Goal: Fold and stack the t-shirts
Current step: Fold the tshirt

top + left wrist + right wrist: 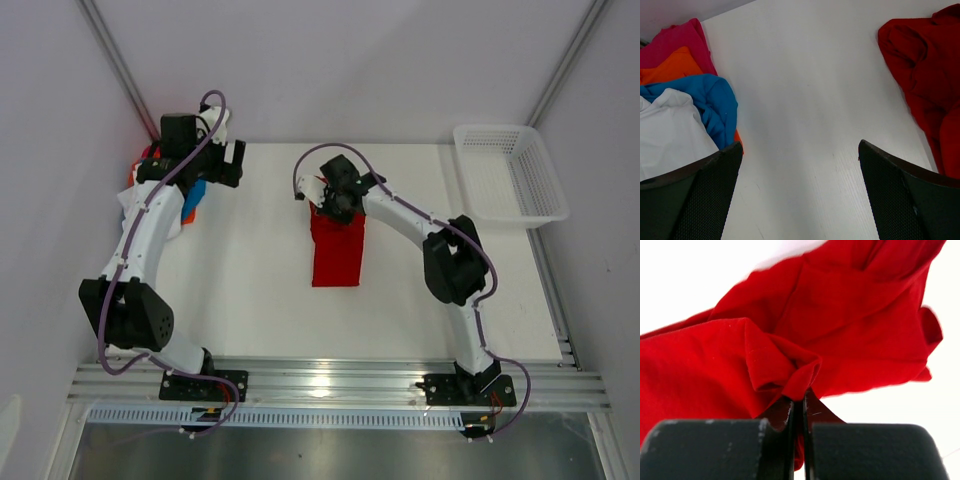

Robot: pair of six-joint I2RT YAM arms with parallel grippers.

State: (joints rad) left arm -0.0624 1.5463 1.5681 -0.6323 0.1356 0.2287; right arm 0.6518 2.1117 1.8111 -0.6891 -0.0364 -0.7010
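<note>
The right claw [803, 402] pinches a fold of the red t-shirt [337, 250] near the middle of the bench [250, 290]. The left claw [799, 146] hangs spread beside the other t-shirts [685, 95] heaped at the far left corner.

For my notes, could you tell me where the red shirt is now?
In the top view, the red shirt lies mid-table, its far end pinched in the right claw, well right of the shirt pile.
</note>
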